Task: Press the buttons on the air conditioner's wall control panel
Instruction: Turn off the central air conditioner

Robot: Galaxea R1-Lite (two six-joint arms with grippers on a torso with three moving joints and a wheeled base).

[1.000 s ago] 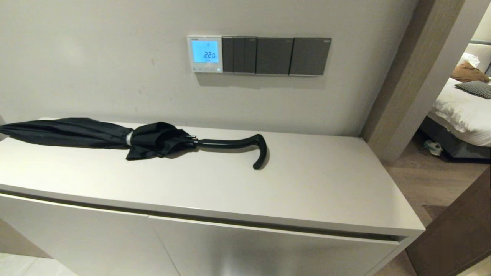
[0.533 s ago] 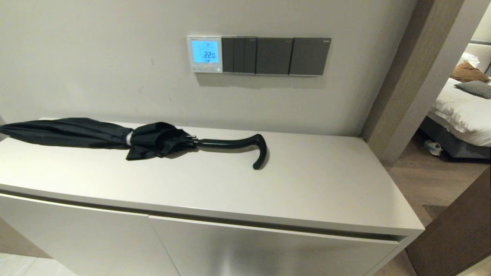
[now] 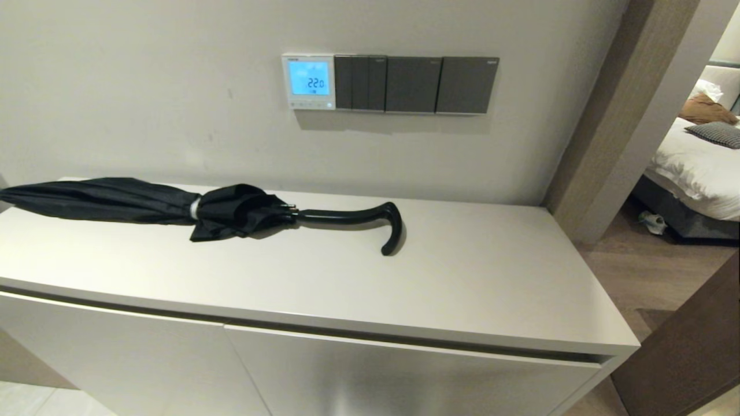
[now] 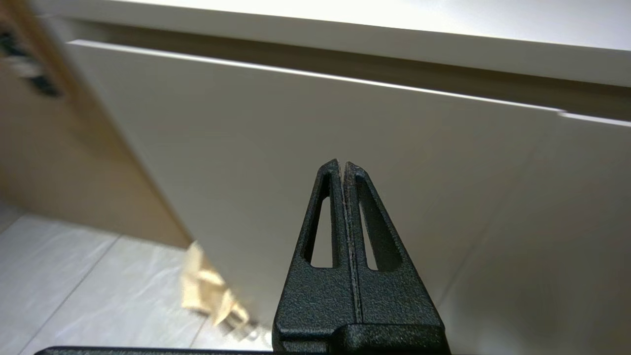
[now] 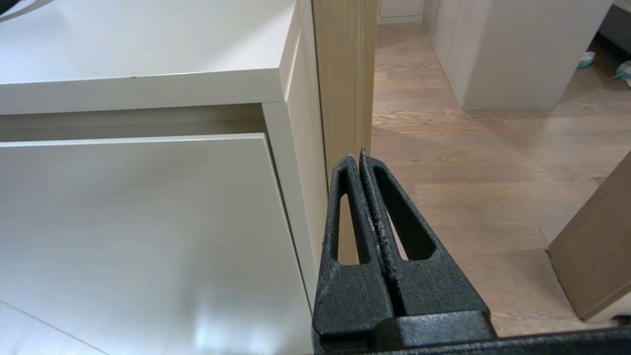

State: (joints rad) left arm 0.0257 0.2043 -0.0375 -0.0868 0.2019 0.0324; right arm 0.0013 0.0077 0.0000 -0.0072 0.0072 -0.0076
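Observation:
The air conditioner's wall control panel is a small white square on the wall above the cabinet, its light-blue screen showing 22.0. The buttons are a row of tiny pale keys along its bottom strip. Neither arm shows in the head view. My left gripper is shut and empty, low in front of the cabinet door. My right gripper is shut and empty, low beside the cabinet's right corner. Both are far below the panel.
Dark grey switch plates adjoin the panel on its right. A folded black umbrella lies on the white cabinet top. A wooden door frame stands at the right, with a bedroom beyond.

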